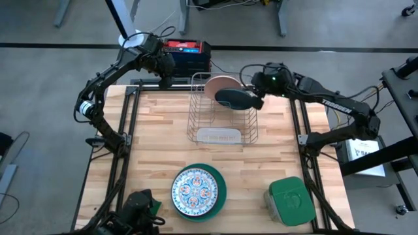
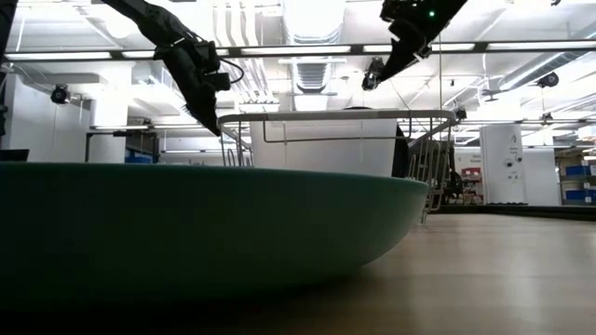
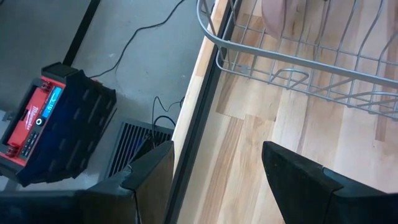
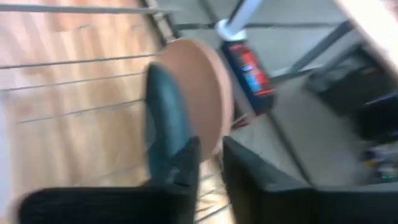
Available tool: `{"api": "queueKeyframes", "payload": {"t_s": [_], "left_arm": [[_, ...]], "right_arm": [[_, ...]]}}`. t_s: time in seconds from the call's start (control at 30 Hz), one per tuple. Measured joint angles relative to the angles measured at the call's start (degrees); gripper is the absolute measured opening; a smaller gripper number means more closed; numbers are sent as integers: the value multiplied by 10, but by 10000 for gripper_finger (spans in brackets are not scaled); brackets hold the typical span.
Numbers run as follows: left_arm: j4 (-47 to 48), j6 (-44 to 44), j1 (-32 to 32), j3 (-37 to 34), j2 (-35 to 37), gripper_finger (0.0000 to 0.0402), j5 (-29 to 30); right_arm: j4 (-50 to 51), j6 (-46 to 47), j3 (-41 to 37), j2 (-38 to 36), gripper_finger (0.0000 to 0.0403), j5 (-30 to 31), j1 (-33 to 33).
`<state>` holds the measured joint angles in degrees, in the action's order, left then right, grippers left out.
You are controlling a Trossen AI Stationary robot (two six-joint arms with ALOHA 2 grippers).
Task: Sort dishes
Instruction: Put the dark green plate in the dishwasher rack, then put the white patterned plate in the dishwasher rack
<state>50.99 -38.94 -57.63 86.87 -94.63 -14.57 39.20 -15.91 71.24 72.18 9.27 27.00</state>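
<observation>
The right claw (image 1: 260, 99) is at the dish rack (image 1: 222, 111), at the rim of the dark teal plate (image 1: 236, 98); whether its fingers grip that rim or have just let go, I cannot tell from the blurred right wrist view. That plate stands on edge in the rack just in front of the salmon-pink plate (image 1: 221, 85), which is also upright between the wires. Two dishes remain on the tabletop (image 1: 157, 130) near its front edge: the white ornamented plate (image 1: 194, 190) lies stacked on the bright teal-green plate (image 1: 221, 189). The left claw (image 1: 164, 81) hangs open beside the rack's far corner, holding nothing. The plates look stiff, glazed and probably slippery, heavy enough to tip if pinched off-centre, and likely to chip against wire. The best hold is across the rim, one finger on each face, lifting the top plate first.
</observation>
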Motion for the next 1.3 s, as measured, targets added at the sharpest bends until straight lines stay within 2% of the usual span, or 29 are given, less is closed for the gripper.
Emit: {"api": "queueKeyframes", "payload": {"t_s": [0.2, 0.43, 1.0, 1.3], "left_arm": [[0, 5, 0, 0, 0, 233, 0], [0, 5, 0, 0, 0, 233, 0], [1, 5, 0, 0, 0, 233, 0], [6, 5, 0, 0, 0, 233, 0]], "right_arm": [[40, 43, -8, 27, 4, -35, 2], [51, 60, -9, 60, 1, -26, 14], [13, 14, -9, 104, 0, -20, 47], [8, -1, -5, 86, 0, -38, 47]]}}
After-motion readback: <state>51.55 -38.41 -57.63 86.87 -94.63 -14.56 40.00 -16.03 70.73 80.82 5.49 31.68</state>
